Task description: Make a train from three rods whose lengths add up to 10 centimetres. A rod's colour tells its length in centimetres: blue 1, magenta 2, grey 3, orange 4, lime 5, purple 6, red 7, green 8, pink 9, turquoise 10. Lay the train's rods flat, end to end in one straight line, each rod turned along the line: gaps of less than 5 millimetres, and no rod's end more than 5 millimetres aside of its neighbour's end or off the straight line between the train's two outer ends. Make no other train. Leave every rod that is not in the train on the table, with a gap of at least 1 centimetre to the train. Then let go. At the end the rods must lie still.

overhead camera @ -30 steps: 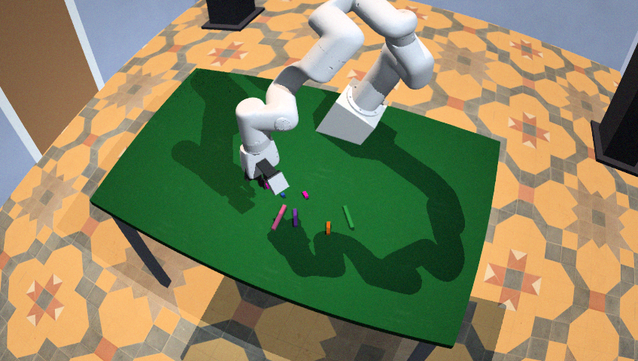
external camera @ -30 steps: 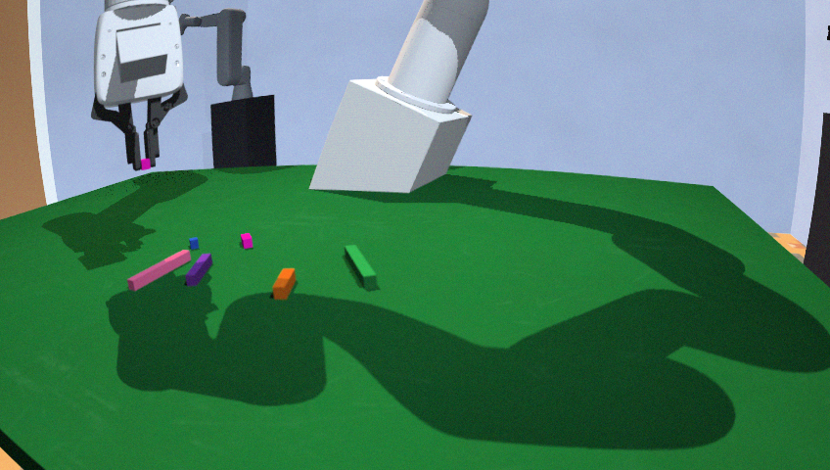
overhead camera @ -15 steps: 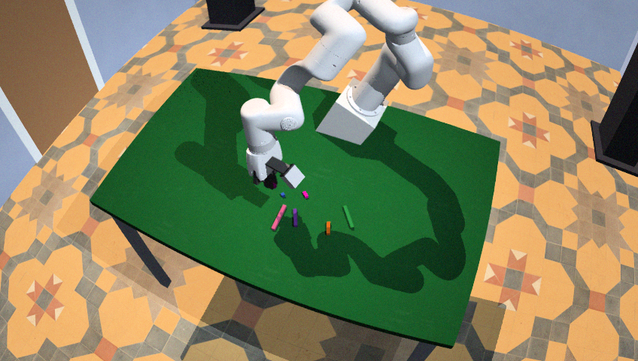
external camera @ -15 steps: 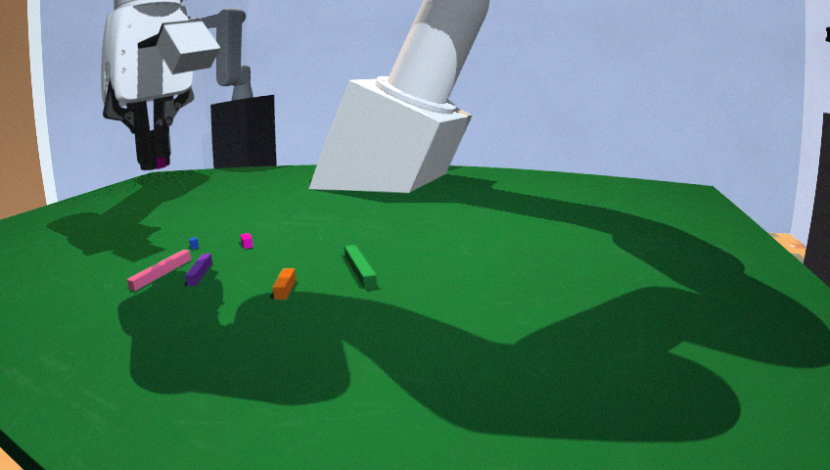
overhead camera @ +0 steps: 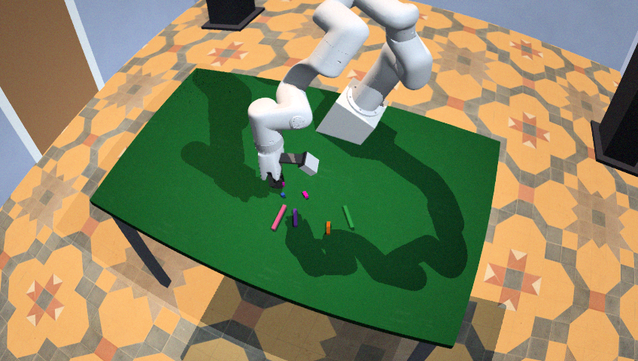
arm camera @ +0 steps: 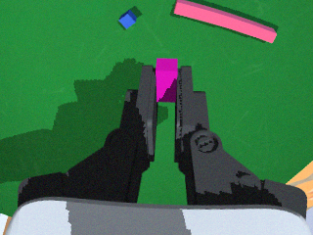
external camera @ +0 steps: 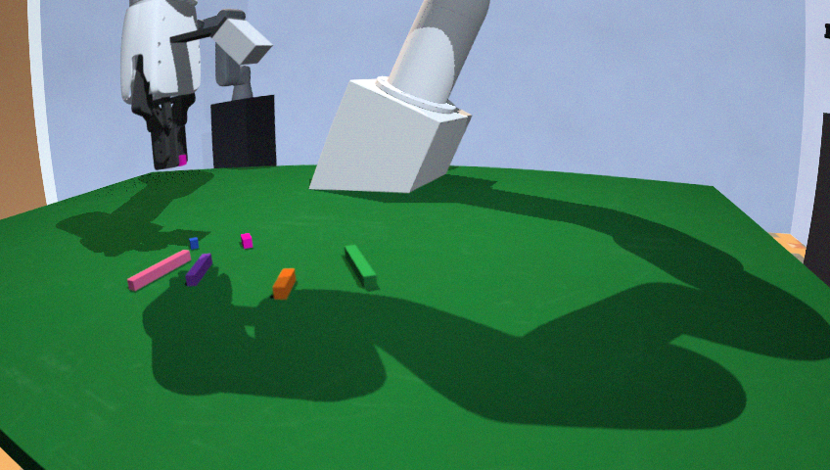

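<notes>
My gripper (overhead camera: 277, 182) is shut on a magenta rod (arm camera: 166, 78) and holds it above the table near the left end of the rod group; the gripper also shows in the exterior view (external camera: 168, 157). A second magenta rod (overhead camera: 305, 194) lies on the green table. A small blue rod (overhead camera: 283, 194) lies just below the gripper. A pink rod (overhead camera: 278, 217) and a purple rod (overhead camera: 295, 217) lie side by side, close together. An orange rod (overhead camera: 328, 227) and a green rod (overhead camera: 347, 216) lie further right, apart from each other.
The arm's white base block (overhead camera: 349, 116) stands on the far side of the table. Dark pedestals (overhead camera: 620, 125) stand on the floor off the table. The table's front edge (overhead camera: 286, 299) curves along the near side.
</notes>
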`<state>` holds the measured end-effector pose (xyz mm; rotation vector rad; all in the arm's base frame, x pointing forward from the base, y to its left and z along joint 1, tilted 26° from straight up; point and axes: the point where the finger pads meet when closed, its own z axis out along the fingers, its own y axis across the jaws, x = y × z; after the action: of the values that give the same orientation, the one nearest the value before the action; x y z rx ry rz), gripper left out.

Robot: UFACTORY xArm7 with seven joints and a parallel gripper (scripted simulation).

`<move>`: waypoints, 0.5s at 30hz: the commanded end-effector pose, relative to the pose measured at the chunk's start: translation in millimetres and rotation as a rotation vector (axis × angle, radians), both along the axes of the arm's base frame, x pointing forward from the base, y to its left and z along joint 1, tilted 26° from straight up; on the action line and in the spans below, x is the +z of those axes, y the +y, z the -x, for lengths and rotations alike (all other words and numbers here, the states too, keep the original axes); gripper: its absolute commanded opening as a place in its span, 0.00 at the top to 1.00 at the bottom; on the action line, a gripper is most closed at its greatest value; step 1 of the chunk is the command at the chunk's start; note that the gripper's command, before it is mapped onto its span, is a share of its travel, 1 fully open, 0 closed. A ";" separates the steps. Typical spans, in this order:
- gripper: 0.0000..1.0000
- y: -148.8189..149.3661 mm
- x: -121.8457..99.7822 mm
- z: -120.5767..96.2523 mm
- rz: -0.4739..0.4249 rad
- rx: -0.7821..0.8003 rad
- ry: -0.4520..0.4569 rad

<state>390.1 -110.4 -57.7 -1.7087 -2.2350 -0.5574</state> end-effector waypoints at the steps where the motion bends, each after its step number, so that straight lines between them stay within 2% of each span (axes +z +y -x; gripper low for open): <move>1: 0.96 4.4 3.6 1.6 -0.002 0.140 -0.091; 4: 0.96 5.7 4.2 2.2 -0.001 0.170 -0.106; 5: 0.96 8.9 5.6 3.6 0.000 0.245 -0.146; 15: 0.96 20.4 11.1 9.1 0.006 0.526 -0.292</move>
<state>382.1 -92.9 -49.7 -1.1745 -2.6400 -0.6572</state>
